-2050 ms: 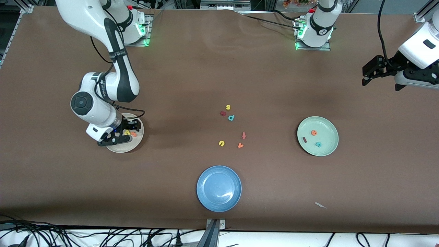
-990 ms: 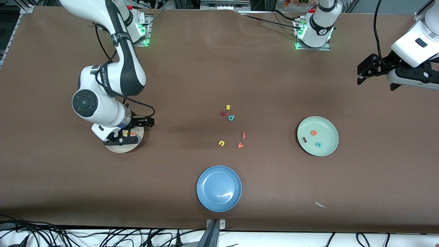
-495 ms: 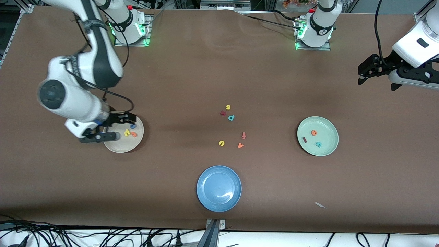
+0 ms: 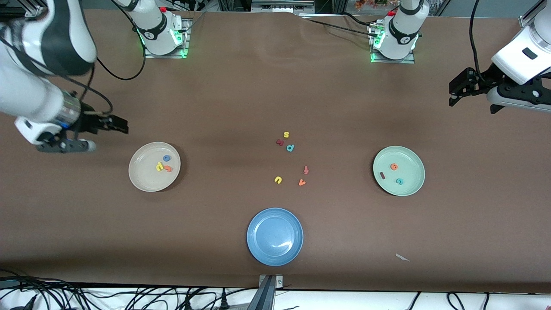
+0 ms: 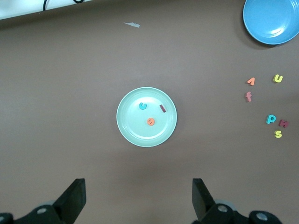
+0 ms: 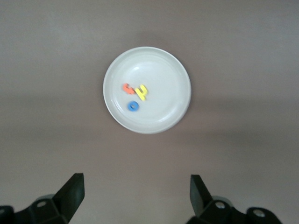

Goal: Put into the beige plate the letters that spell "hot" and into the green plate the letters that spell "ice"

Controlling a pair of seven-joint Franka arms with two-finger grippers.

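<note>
The beige plate (image 4: pixel 146 178) holds a yellow h (image 4: pixel 159 166), a blue o (image 4: pixel 166 158) and an orange t (image 4: pixel 168 169); the right wrist view shows the same plate (image 6: pixel 166 79) with the three letters. The green plate (image 4: pixel 411 170) holds an orange e (image 4: pixel 394 166), a dark red i (image 4: pixel 382 175) and a teal c (image 4: pixel 399 181), and also shows in the left wrist view (image 5: pixel 133 128). My right gripper (image 4: pixel 109 137) hangs open and empty over bare table beside the beige plate. My left gripper (image 4: pixel 472 107) waits open and empty over the left arm's end of the table.
A blue plate (image 4: pixel 258 241) lies empty near the front edge. Loose letters lie mid-table: a yellow s (image 4: pixel 286 134), a dark red letter (image 4: pixel 280 142), a teal p (image 4: pixel 290 148), a red hooked letter (image 4: pixel 306 170), a yellow u (image 4: pixel 278 180) and an orange v (image 4: pixel 301 182). A paper scrap (image 4: pixel 402 257) lies near the front.
My right arm has lifted off the beige plate and swung out toward its own end of the table, uncovering the three letters. The left arm has barely moved.
</note>
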